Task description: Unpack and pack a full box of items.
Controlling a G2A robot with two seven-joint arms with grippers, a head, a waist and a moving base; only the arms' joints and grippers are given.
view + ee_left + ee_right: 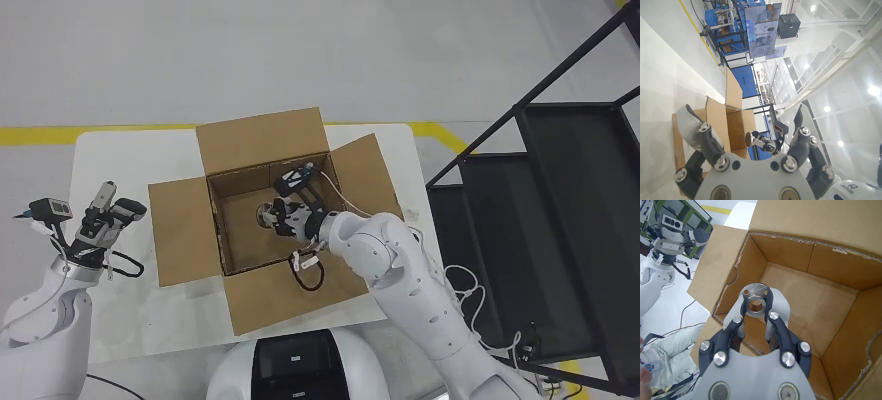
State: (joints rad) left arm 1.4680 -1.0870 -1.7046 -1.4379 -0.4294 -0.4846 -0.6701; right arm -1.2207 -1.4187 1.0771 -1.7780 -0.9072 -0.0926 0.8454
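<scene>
I'm holding the right gripper (756, 299) at the mouth of the open cardboard box (789, 255), its two fingers pinched in onto the hub of a steel flange (755, 288). The disc with its bolt holes is facing down toward the box floor, which is showing bare cardboard beneath it. The flange is hanging roughly over the middle of the opening, touching no wall; how deep it is sitting I cannot tell.

Whether this piece is going in or coming out I'm not able to judge from here. Either way I'm aiming for a straight vertical move with the wrist level, so the disc's rim isn't catching the torn edges of the box. The grip is on a smooth round hub, so I'm expecting it to slip if jerked — slow and even is the way.

The left gripper (118, 200) is waiting well apart from the box, beyond its left flap — fingers spread wide, holding nothing.
</scene>
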